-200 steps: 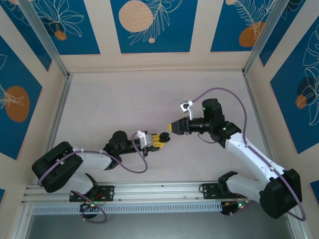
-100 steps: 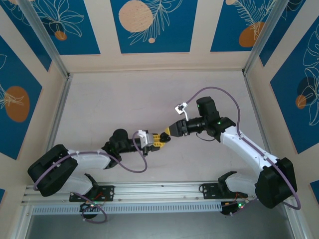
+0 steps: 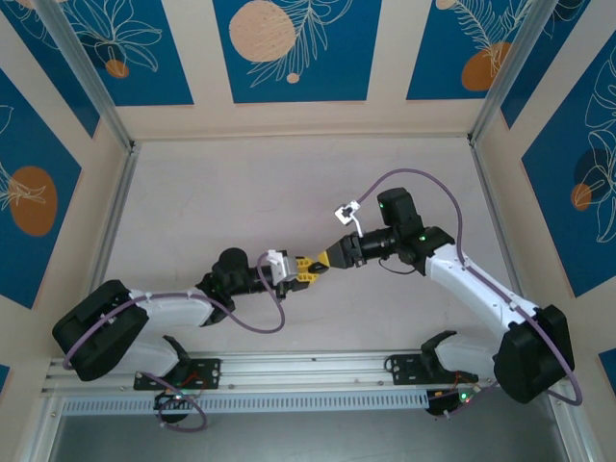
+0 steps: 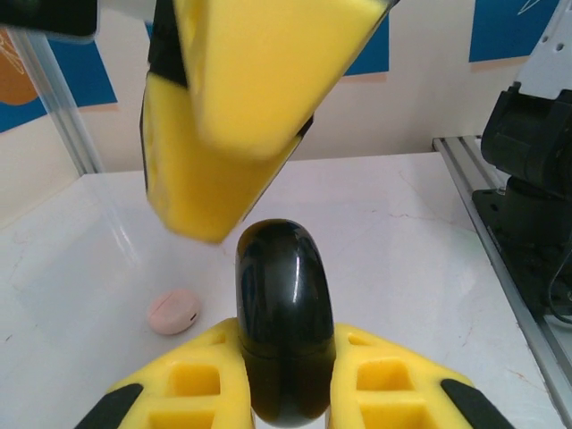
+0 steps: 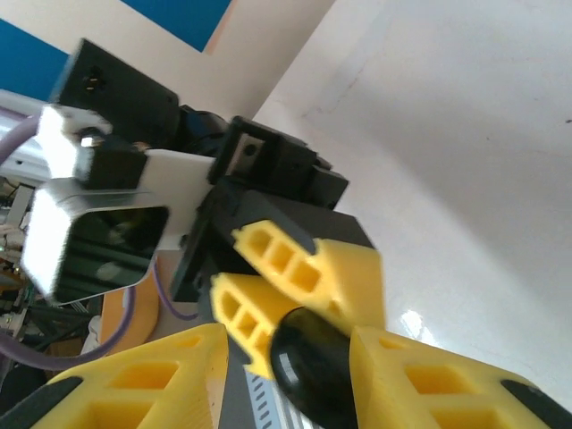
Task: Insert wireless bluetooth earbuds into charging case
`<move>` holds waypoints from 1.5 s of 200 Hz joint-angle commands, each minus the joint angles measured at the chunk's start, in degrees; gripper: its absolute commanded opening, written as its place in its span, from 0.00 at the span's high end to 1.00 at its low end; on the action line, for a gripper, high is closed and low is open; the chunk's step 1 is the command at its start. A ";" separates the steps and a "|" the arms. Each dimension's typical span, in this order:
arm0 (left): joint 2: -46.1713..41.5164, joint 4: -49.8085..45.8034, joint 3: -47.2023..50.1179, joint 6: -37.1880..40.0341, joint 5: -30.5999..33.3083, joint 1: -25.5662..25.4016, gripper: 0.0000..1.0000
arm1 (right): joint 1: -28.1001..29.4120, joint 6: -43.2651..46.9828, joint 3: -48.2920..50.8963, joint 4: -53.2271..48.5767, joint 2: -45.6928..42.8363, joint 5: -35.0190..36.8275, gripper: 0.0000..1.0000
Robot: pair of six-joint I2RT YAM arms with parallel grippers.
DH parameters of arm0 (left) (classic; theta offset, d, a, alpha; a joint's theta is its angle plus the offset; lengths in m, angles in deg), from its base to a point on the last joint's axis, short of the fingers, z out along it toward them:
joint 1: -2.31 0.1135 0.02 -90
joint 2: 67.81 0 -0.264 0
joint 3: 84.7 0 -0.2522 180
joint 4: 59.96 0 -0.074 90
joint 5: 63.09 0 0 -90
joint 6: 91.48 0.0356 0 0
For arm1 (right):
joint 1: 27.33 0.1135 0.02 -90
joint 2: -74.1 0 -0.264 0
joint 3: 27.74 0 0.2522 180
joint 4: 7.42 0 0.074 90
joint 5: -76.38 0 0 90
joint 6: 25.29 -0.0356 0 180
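My left gripper (image 4: pixel 284 338) (image 3: pixel 310 269) is shut on a larger round black disc (image 4: pixel 284 304), held on edge above the table. The pale pink charging case (image 4: pixel 174 312) lies shut on the white table, off to the left beyond that gripper. My right gripper (image 5: pixel 286 338) (image 3: pixel 325 260) meets the left one tip to tip, its jaws apart on either side of the black disc (image 5: pixel 317 380). The disc touches one of its yellow fingers (image 5: pixel 420 380). Those fingers (image 4: pixel 241 98) loom blurred in the left wrist view. The earbuds are out of view.
The white table (image 3: pixel 289 192) is walled by blue and cream patterned panels. A metal rail (image 3: pixel 289 371) with both arm bases runs along the near edge. The right arm's base (image 4: pixel 536 179) stands at the right in the left wrist view.
My right gripper has moved left and down to the left gripper until its fingers straddle the black disc. The left arm has barely moved.
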 commanded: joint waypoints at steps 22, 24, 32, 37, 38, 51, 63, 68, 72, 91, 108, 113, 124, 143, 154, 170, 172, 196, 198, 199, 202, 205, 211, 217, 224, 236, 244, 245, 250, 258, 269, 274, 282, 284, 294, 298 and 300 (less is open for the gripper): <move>-1.53 -0.70 -0.87 0.78 1.21 -0.57 0.91 | -0.76 -0.25 1.59 -0.71 -5.10 0.08 0.61; -1.53 -0.70 -0.87 0.71 1.33 -0.61 0.91 | -0.92 -0.41 1.67 -0.72 -5.17 0.42 0.61; -1.48 -0.90 -0.89 0.29 1.66 -0.61 0.91 | -1.45 -1.03 2.03 -0.81 -6.01 2.02 0.61; -1.39 -1.19 -0.96 -0.01 2.10 -0.57 0.91 | -1.84 -1.54 2.23 -0.89 -6.42 3.43 0.61; -1.42 -1.25 -1.00 -0.07 2.20 -0.57 0.91 | -1.95 -1.69 2.29 -0.93 -6.51 3.73 0.61; -1.57 -2.97 -1.30 -1.26 3.65 -0.58 0.91 | -3.23 -3.43 2.74 -1.41 -7.44 7.79 0.61; -1.66 -5.63 -2.19 -3.92 6.24 -0.58 0.91 | -4.76 -5.40 3.48 -1.67 -8.23 11.42 0.61; -1.64 -7.26 -2.77 -5.32 7.46 -0.64 0.90 | -5.44 -6.30 3.95 -1.69 -8.52 12.88 0.61; -1.67 -8.77 -3.35 -6.32 8.27 -0.57 0.90 | -6.12 -7.04 4.25 -1.64 -8.76 13.89 0.62; -1.25 -17.00 -6.79 -11.18 12.68 -0.57 0.91 | -9.60 -11.06 6.24 -1.30 -9.45 17.54 0.62; 0.11 -23.32 -10.34 -15.81 15.71 -0.61 0.90 | -12.85 -13.72 8.05 -0.90 -9.42 17.76 0.62; 0.66 -24.70 -11.41 -16.80 15.59 -0.65 0.90 | -13.67 -14.31 8.56 -0.85 -9.41 17.80 0.62; 2.09 -27.33 -13.92 -20.02 15.51 -0.61 0.90 | -15.41 -15.31 9.45 -0.96 -9.41 17.93 0.62; 5.58 -34.07 -20.00 -25.43 13.89 -0.63 0.89 | -17.99 -16.29 10.64 -1.55 -9.46 17.85 0.62; 7.92 -39.12 -24.38 -28.22 13.52 -0.63 0.89 | -19.15 -16.51 11.32 -1.85 -9.57 17.75 0.62; 11.60 -45.79 -30.72 -31.82 12.76 -0.64 0.90 | -20.37 -16.78 12.11 -2.00 -10.01 17.69 0.62; 12.05 -46.62 -31.45 -32.29 12.63 -0.63 0.90 | -20.53 -16.82 12.24 -1.96 -10.13 17.66 0.62; 17.62 -53.64 -39.48 -37.06 11.41 -0.59 0.91 | -21.74 -16.65 13.21 -2.60 -11.39 18.10 0.62; 18.13 -53.97 -40.05 -37.45 11.40 -0.64 0.91 | -21.79 -16.55 13.28 -2.68 -11.56 18.13 0.62; 18.36 -54.23 -40.32 -37.64 11.38 -0.64 0.91 | -21.82 -16.53 13.31 -2.76 -11.67 18.15 0.62; 19.04 -54.76 -41.15 -38.27 11.36 -0.61 0.91 | -21.99 -16.42 13.37 -2.89 -11.84 18.31 0.62; 19.67 -55.39 -41.81 -38.87 11.36 -0.60 0.91 | -22.13 -16.36 13.44 -3.06 -12.07 18.40 0.62; 21.09 -56.23 -43.27 -39.93 11.29 -0.57 0.91 | -22.43 -16.34 13.59 -3.33 -12.51 18.59 0.62; 22.44 -56.76 -44.41 -41.14 11.22 -0.58 0.91 | -22.68 -16.34 13.88 -3.44 -13.08 18.70 0.62; 24.11 -57.01 -45.78 -42.58 10.94 -0.61 0.91 | -23.02 -16.43 14.12 -3.45 -13.63 18.66 0.62; 27.16 -57.27 -48.10 -44.98 10.13 -0.59 0.91 | -23.49 -16.67 14.76 -3.27 -14.44 18.44 0.62; 29.30 -57.48 -49.94 -46.79 9.20 -0.53 0.91 | -23.64 -16.86 15.15 -3.19 -14.91 18.31 0.62; 29.57 -57.56 -50.10 -46.93 9.14 -0.50 0.91 | -23.66 -16.86 15.21 -3.23 -14.97 18.29 0.62; 31.08 -57.73 -51.23 -48.02 8.57 -0.48 0.91 | -23.81 -16.87 15.40 -3.19 -15.11 18.18 0.62; 33.27 -57.91 -53.03 -49.78 7.43 -0.38 0.92 | -24.00 -16.71 15.58 -3.43 -15.38 18.01 0.62; 36.06 -58.09 -55.19 -51.99 5.85 -0.30 0.93 | -24.27 -16.47 15.78 -3.86 -15.61 18.17 0.62; 37.32 -58.21 -56.14 -52.84 5.27 -0.28 0.93 | -24.42 -16.38 15.86 -3.88 -15.65 18.26 0.62; 39.02 -58.08 -57.25 -54.32 4.51 -0.12 0.93 | -24.56 -16.43 16.16 -3.89 -15.74 18.13 0.62; 39.43 -57.94 -57.55 -54.66 4.35 -0.08 0.93 | -24.67 -16.43 16.17 -3.89 -15.67 18.12 0.62; 41.06 -57.55 -58.44 -55.82 3.77 0.03 0.93 | -24.73 -16.51 16.45 -3.80 -15.82 17.84 0.62; 41.61 -57.55 -58.80 -56.20 3.80 0.11 0.93 | -24.74 -16.52 16.49 -3.80 -15.75 17.73 0.62; 41.79 -57.58 -58.97 -56.41 3.80 0.18 0.93 | -24.74 -16.47 16.50 -3.80 -15.79 17.67 0.62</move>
